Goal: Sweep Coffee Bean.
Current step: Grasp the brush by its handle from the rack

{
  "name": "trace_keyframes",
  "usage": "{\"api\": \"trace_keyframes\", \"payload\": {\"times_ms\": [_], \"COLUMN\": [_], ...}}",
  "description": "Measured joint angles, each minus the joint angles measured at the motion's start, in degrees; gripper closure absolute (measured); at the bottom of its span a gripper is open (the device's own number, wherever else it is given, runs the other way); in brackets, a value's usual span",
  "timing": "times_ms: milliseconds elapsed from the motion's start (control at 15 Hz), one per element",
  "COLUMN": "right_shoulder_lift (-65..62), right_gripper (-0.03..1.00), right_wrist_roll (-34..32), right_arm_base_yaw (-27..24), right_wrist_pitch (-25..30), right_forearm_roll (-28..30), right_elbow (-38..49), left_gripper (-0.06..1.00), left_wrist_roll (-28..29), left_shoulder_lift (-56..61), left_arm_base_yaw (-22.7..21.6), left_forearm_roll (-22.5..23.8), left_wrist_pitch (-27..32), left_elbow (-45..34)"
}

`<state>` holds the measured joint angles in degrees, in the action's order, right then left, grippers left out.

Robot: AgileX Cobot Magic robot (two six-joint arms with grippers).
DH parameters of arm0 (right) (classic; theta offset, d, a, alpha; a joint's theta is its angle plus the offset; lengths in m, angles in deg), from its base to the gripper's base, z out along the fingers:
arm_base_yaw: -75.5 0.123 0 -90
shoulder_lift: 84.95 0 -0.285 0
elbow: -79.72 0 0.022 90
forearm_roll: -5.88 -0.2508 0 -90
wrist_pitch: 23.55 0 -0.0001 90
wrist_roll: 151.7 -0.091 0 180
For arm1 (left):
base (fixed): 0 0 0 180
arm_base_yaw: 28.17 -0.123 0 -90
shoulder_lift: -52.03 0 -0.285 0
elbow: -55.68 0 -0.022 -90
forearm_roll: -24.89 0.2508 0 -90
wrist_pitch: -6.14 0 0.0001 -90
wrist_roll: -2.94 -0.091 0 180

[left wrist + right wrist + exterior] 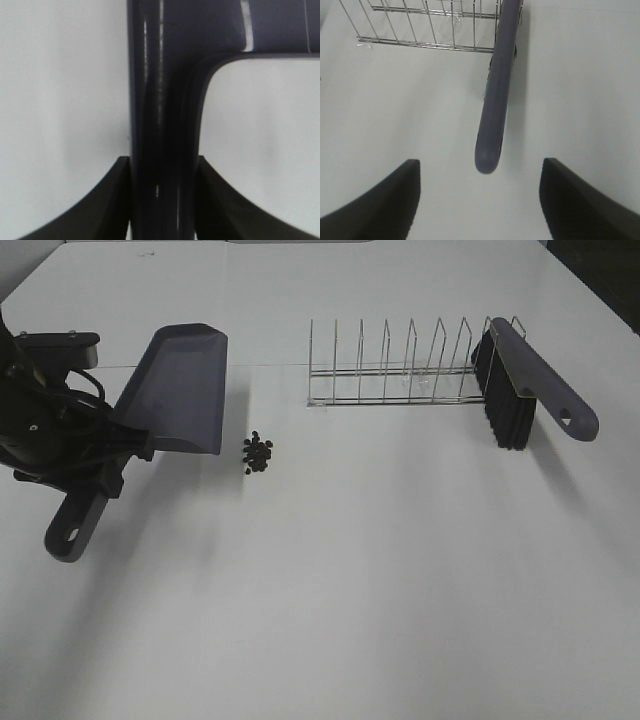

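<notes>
Nearest the high camera, the hanging-hole end of the dustpan (180, 390) handle sticks out low at the left. Just above it the left gripper (112, 462) clamps that handle. The left arm comes in from the left edge, wrist angled so the pan's mouth faces right. The pan's lip sits just beside the coffee beans (258, 452), a tight dark cluster on the white table (400, 600). Well apart, on the right, the brush (530, 385) leans on the end of the wire rack (400, 375), bristles down and handle pointing right. The right arm is out of this view.

In the left wrist view, both fingers (107, 200) press against the sides of the dark handle, a firm pinch.

In the right wrist view, the right gripper (479, 172) is spread wide. The rounded tip of the brush handle points into the gap and touches neither finger, with the rack beyond it.

The step in hand looks like taking the brush. The gripper should probably advance along the handle's line and close past the tip on the thicker shaft. It should then lift the brush off the rack without dragging the wires. Meanwhile the pan's lip should come down flat on the table beside the beans, since any gap would let them roll under.
</notes>
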<state>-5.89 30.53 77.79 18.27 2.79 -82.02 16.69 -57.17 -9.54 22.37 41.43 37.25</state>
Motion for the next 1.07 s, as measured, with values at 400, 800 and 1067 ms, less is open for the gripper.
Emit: {"api": "trace_keyframes", "payload": {"times_ms": [400,800,1067], "right_shoulder_lift": [30.14,48.99,58.27], "right_gripper": [0.41,0.41,0.41], "right_wrist_roll": [0.0,0.0,0.06], "right_arm_base_yaw": [0.0,0.0,-0.34], "right_wrist_pitch": [13.64,19.88,20.28], "right_forearm_roll": [0.0,0.29,0.34], "right_elbow": [-30.14,-51.85,-60.91], "left_gripper": [0.63,0.63,0.63], "left_wrist_roll": [0.0,0.0,0.0], "left_shoulder_lift": [0.0,0.0,0.0], "left_arm_base_yaw": [0.0,0.0,0.0], "left_forearm_roll": [0.0,0.0,0.0], "left_wrist_pitch": [-0.11,0.0,0.34], "left_elbow": [0.0,0.0,0.0]}}
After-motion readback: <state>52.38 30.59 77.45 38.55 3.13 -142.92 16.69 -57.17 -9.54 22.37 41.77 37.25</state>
